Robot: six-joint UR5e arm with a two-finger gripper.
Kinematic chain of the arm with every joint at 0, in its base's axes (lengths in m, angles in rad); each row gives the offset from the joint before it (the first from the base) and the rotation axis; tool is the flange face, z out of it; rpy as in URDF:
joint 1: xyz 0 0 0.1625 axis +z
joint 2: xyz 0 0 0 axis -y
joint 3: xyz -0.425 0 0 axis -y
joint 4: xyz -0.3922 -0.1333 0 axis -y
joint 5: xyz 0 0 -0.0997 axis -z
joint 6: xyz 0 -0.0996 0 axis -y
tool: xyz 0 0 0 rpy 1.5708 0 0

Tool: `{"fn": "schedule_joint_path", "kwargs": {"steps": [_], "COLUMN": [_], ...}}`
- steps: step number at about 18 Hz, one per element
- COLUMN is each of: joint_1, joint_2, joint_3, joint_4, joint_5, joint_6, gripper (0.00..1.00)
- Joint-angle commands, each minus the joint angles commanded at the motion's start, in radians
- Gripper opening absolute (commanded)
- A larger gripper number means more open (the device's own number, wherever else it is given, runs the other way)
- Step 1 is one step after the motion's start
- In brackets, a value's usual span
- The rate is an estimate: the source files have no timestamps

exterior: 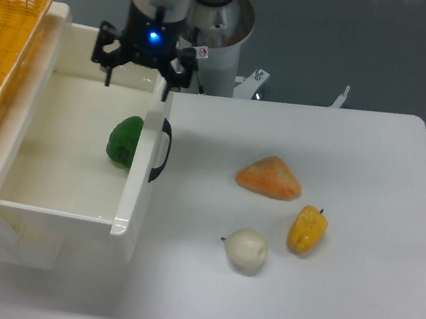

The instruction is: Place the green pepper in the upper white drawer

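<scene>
Green pepper (123, 140) inside upper white drawer (62, 205), end effector (140, 78) open above

Even, diffuse overhead light, fairly bright. Soft short shadows under items on the table (335, 306). Mild glare on the glossy walls of the upper white drawer (135, 196). Blue LED glows on the gripper (140, 75). Overall slightly soft, low-res; no obvious edge distortion.
</scene>
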Motion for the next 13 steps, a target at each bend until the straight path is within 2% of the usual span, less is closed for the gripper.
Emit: {"fn": "schedule_joint_path", "kwargs": {"steps": [2,5,8,11,12,13], "joint_1": [0.038,0.071,0.132,0.189,0.213,0.239], "joint_2": [0.012,0.015,0.011,0.011,0.015,0.011], "joint_3": [-0.003,-0.005,-0.006,-0.008,-0.014,-0.02], "joint_4": [0.003,0.006,0.008,0.0,0.0,0.0], "joint_5": [0.005,0.096,0.132,0.14,0.167,0.254], "joint_6": [0.072,0.21,0.337,0.509,0.61,0.728], "gripper": [1.0,1.0,1.0,1.0,1.0,1.0]}}
